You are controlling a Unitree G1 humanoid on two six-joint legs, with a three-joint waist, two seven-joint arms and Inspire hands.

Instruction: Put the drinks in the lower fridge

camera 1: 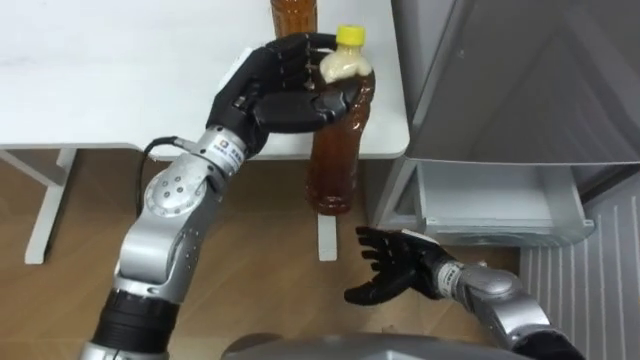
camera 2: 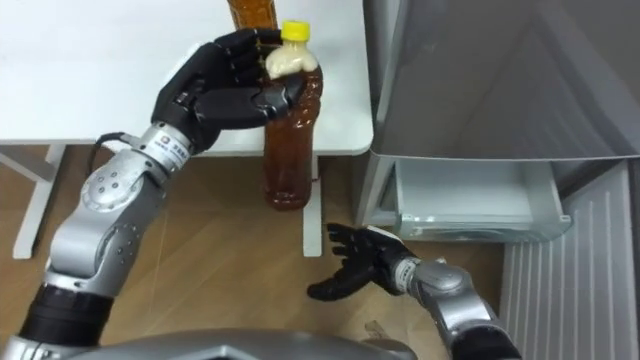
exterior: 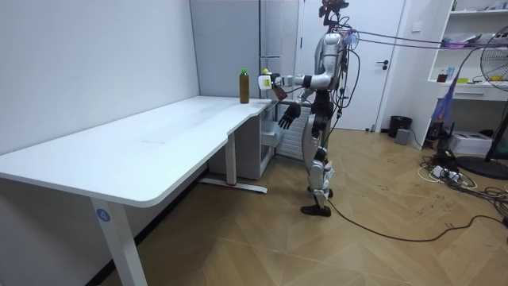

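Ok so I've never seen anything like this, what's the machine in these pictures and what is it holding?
It is a humanoid robot standing on two legs at the end of a white table, beside a grey fridge. Two pictures come from a camera pair on its head, looking down at its arms; the third from a camera across the room. The left robot hand is curled round the top of a bottle of amber drink with a yellow cap, held in the air just off the table's corner. A second bottle stands on the table behind it. The right robot hand hangs open lower down, near the fridge's pulled-out lower drawer.
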